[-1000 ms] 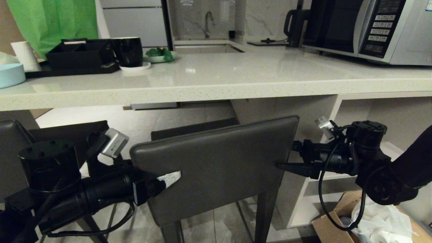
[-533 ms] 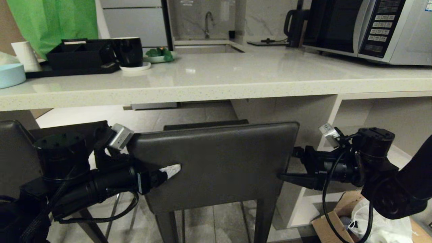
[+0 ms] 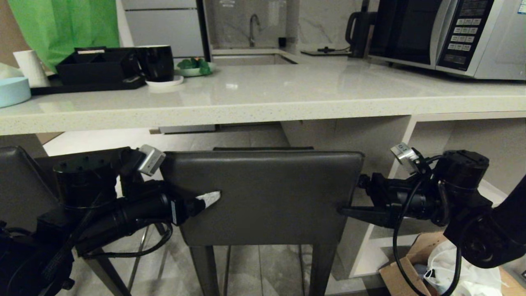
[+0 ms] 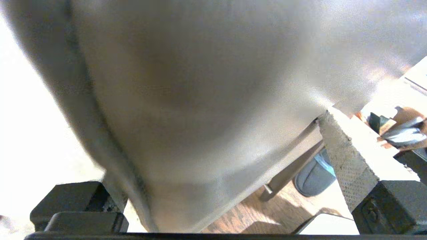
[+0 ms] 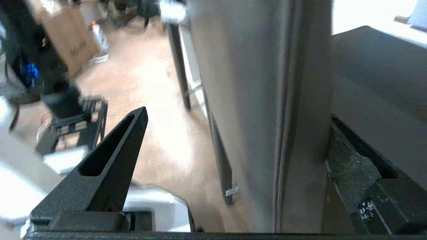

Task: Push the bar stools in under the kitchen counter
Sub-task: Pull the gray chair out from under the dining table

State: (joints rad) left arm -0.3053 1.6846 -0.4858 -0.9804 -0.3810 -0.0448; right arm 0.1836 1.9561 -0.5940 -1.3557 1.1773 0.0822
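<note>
left stool [image 3: 20, 185]: dark grey backrest at the far left edge of the head view, partly behind my left arm.
left gripper [image 3: 197, 197]: jaws wide, straddling the left edge of the middle stool's backrest. White-padded finger [image 3: 208, 198] lies flat on the near face; the other finger goes behind the edge. Not clamped, nothing held.
left wrist view: grey leather fills the gap between my fingers, textured pad [image 4: 347, 156] against its face.
middle stool [image 3: 267, 193]: backrest upright and square to me, just below the front lip of the kitchen counter [image 3: 263, 109]. Seat tucked into the knee space, only a dark sliver shows above the backrest. Legs [image 3: 322, 267] still on my side of the counter edge.
right gripper [image 3: 349, 199]: jaws wide, straddling the right edge of the same backrest, one finger in front, one behind. No clamp, nothing held.
right wrist view: backrest edge [image 5: 283, 116] runs between my two black fingers.
far right: cardboard box [image 3: 400, 273] with white plastic on the floor, under my right arm.
</note>
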